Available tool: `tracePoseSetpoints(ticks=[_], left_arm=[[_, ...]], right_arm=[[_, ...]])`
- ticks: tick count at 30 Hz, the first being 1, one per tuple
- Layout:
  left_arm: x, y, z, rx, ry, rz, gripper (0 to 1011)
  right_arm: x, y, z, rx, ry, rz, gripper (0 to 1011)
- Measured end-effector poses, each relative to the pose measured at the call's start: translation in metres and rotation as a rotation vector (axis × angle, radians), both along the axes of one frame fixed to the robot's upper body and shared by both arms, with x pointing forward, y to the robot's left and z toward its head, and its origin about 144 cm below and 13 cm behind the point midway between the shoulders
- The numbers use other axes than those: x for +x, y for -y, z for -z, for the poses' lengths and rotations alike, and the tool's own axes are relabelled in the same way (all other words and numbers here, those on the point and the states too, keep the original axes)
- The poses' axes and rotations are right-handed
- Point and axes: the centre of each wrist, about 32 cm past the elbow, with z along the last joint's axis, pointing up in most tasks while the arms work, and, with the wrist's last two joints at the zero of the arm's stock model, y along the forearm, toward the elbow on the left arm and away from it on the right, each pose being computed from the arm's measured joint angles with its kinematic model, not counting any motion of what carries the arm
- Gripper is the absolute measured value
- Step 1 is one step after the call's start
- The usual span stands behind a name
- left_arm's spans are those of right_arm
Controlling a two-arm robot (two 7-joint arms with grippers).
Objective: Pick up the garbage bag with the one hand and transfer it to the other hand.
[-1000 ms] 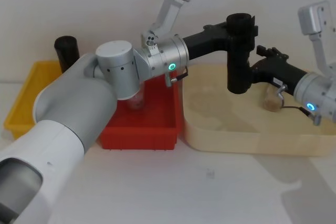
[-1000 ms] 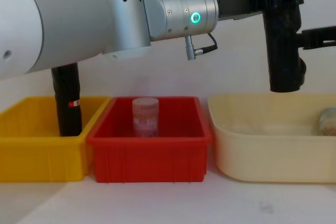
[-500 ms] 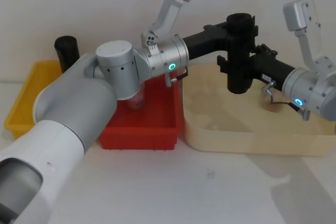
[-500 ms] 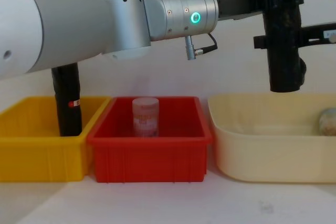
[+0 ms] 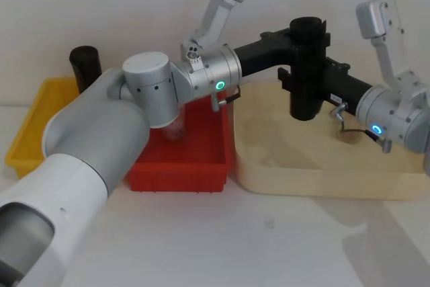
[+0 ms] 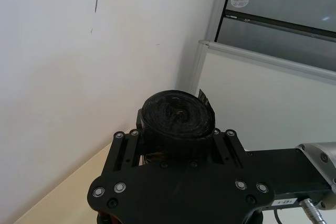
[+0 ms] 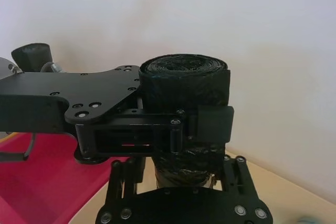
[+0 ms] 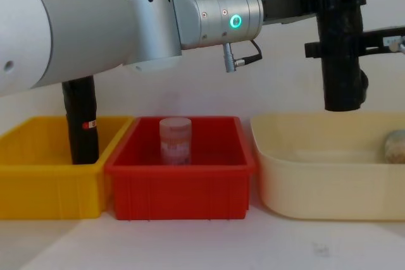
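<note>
Chest view: garbage bag (image 8: 340, 49) upright (seemingly vertical).

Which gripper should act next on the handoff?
Right. The right gripper already brackets the middle of the garbage bag, held upright over the cream tub by the left gripper near its top; it likely just needs to close.

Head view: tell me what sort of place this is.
Probably a robot test bench in an office or lab: a white table against a plain wall, with sorting bins lined up, yellow, red and beige.
</note>
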Motion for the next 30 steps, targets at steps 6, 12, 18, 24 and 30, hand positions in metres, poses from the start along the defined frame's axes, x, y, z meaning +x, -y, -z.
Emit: tracePoseSetpoints(ticks=[6, 12, 18, 24, 30], left_arm=[[0.0000, 0.0000, 0.0000, 0.000, 0.000, 0.000, 531], [0.0000, 0.0000, 0.0000, 0.000, 0.000, 0.000, 531], [0.0000, 0.0000, 0.0000, 0.000, 0.000, 0.000, 531], [0.0000, -0.0001, 0.0000, 0.000, 0.000, 0.000, 531], [0.0000, 0.0000, 0.0000, 0.000, 0.000, 0.000, 610]], right_arm=[[0.0005, -0.0009, -0.0001, -0.001, 0.001, 0.000, 533], [0.0008, -0.0014, -0.0002, -0.002, 0.002, 0.000, 514], [0.0010, -0.0016, -0.0002, -0.003, 0.002, -0.001, 514], [0.0011, -0.0018, -0.0002, -0.003, 0.002, -0.001, 514], [0.0012, -0.0023, -0.0003, -0.003, 0.002, -0.002, 514]])
